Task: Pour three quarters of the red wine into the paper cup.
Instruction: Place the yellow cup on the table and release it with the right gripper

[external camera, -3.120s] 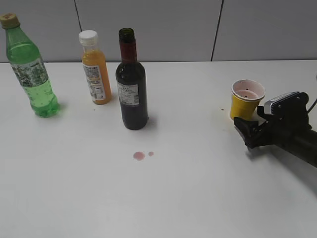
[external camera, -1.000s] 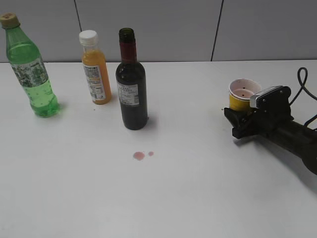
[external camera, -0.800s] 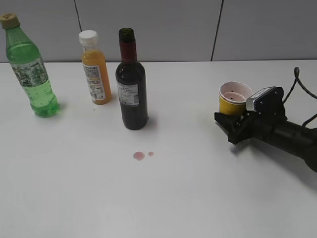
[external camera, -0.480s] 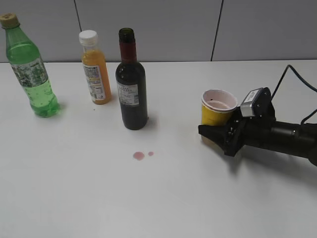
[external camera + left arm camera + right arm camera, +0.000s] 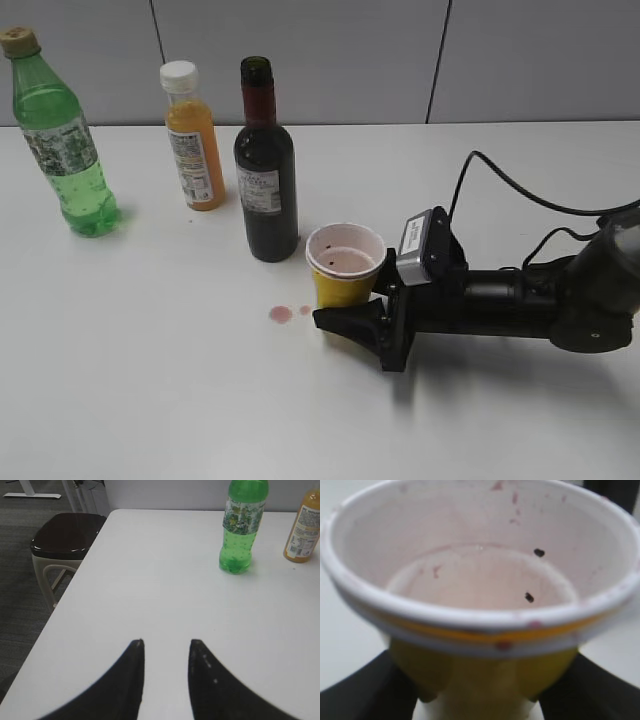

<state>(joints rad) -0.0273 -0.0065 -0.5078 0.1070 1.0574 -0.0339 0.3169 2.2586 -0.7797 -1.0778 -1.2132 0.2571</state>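
Observation:
The red wine is in a dark green glass bottle (image 5: 266, 190) with red neck foil and a white label, open, upright at centre left. The yellow paper cup (image 5: 344, 268) with a white rim and pink-stained inside stands just right of the bottle, apart from it. My right gripper (image 5: 350, 305) is shut on the cup's lower wall; the cup fills the right wrist view (image 5: 480, 605), with a black finger at each side. My left gripper (image 5: 165, 645) is open and empty above bare table, out of the exterior view.
An orange juice bottle (image 5: 194, 140) with a white cap and a green soda bottle (image 5: 62, 140) stand at the back left; both show in the left wrist view (image 5: 303, 527) (image 5: 241, 527). Pink drops (image 5: 281, 314) lie on the table. A stool (image 5: 65, 535) stands beyond the table's left edge.
My right gripper has closed on the paper cup and carried it from the far right of the table leftward to just right of the wine bottle. The bottles have not moved.

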